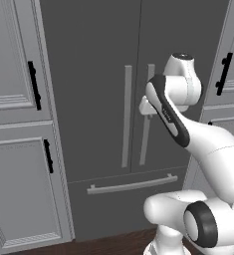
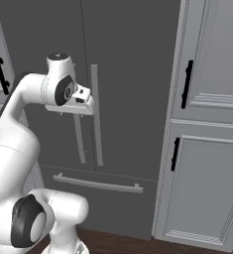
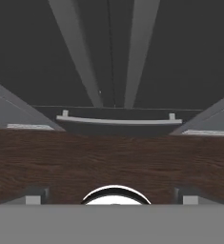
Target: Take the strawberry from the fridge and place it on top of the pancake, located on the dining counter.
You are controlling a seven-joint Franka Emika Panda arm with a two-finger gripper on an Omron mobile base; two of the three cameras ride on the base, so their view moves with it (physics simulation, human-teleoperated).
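Closest to the base cameras is the robot's own white arm (image 1: 208, 149), its bulky lower joints low in both base views. Beyond it stands the fridge (image 1: 108, 60), tall and dark grey, both French doors shut and the bottom drawer (image 2: 100, 196) closed beneath them. Light grey panelled cabinets (image 2: 207, 149) with black handles flank it on both sides, and dark wood floor (image 3: 113, 157) runs along its foot.

The tool (image 2: 81, 105) hangs at mid-door height, just in front of the two long vertical handles: the left-door handle (image 1: 127, 117) and the right-door handle (image 1: 147, 119). The hand points downward, so its camera looks along the door faces to the drawer handle (image 3: 116, 120) and the floor.

The step in hand appears to be opening a door. To do it well, the hand likely needs to turn toward the door, close around one handle only, not both, as they sit just beside each other, then pull along the arc of that door's hinge so the grip does not slip off.

The strawberry is presumably inside the fridge, hidden behind the shut doors. The fingertips sit at the very bottom of the hand view and are hard to make out, so I cannot tell whether the tool is wide or narrow. In the left base view the forearm covers most of the hand.
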